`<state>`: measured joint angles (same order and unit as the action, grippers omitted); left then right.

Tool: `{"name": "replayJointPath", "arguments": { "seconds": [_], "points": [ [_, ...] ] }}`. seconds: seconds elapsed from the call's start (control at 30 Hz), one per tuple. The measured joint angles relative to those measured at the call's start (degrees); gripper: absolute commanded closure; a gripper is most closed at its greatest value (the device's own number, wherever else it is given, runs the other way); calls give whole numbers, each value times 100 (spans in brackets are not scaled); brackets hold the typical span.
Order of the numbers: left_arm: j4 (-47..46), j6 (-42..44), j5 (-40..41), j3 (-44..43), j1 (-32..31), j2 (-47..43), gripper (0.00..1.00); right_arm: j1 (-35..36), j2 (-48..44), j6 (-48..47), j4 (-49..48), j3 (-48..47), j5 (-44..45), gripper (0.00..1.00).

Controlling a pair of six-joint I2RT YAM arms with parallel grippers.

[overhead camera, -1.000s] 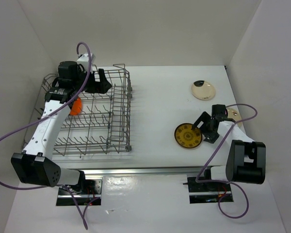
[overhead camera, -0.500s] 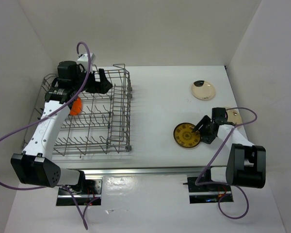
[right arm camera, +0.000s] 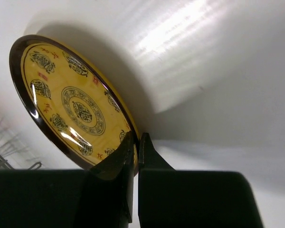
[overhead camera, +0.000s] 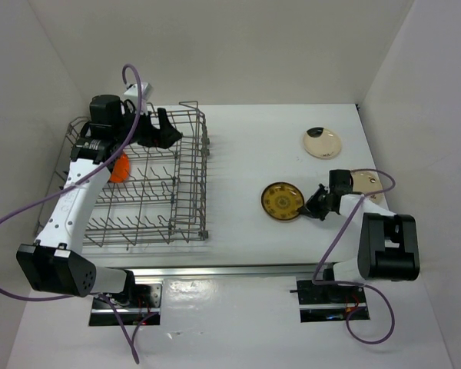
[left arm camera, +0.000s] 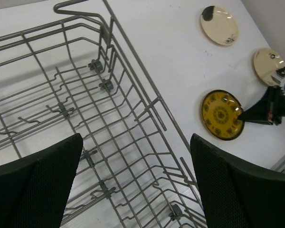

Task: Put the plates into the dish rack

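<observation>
A yellow-brown patterned plate point(overhead camera: 283, 201) point(right arm camera: 71, 104) point(left arm camera: 222, 115) lies right of the dish rack, its right rim pinched between the fingers of my right gripper point(overhead camera: 315, 207) point(right arm camera: 135, 142), which is shut on it. The plate looks tilted, raised at the gripped edge. My left gripper point(overhead camera: 163, 131) point(left arm camera: 136, 142) hovers open over the far right part of the grey wire dish rack point(overhead camera: 192, 177) point(left arm camera: 109, 42), holding nothing. An orange plate point(overhead camera: 120, 167) stands in the rack's left side, partly hidden by the left arm.
A cream plate with a dark mark point(overhead camera: 322, 142) point(left arm camera: 219, 25) lies at the far right. Another cream plate point(overhead camera: 366, 183) point(left arm camera: 268, 65) sits just behind the right arm. White walls close in on both sides.
My right gripper has closed on the yellow-brown plate's rim and slid left with it, moving the plate toward the rack. The left arm has barely moved.
</observation>
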<state>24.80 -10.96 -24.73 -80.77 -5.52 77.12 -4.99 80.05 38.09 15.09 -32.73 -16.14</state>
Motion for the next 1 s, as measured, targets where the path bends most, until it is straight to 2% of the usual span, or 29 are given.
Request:
{"name": "replayJointPath", "arguments": {
  "seconds": [0.23,0.4,0.53,0.63,0.9,1.0],
  "points": [
    [-514,-444,-1040,0,-55,4,10,330,153,-205,-195,-568,35,100],
    [-896,-743,-1620,-168,-546,282,15,407,144,-848,-175,-1453,-358,100],
    [-1130,-920,-1823,-372,-1016,793,15,446,208,-1211,-501,-2428,-1139,100],
    [-1305,-1078,-1932,-385,-1222,1169,15,579,208,-1335,-658,-2813,-1569,100],
    [-1486,-1244,-1989,-533,-1292,1880,19,1211,177,-1606,-597,-3329,-2085,100],
    [-1574,-1329,-2017,-717,-1314,2074,24,1375,116,-1617,-560,-3331,-2155,100]
  ]
}}
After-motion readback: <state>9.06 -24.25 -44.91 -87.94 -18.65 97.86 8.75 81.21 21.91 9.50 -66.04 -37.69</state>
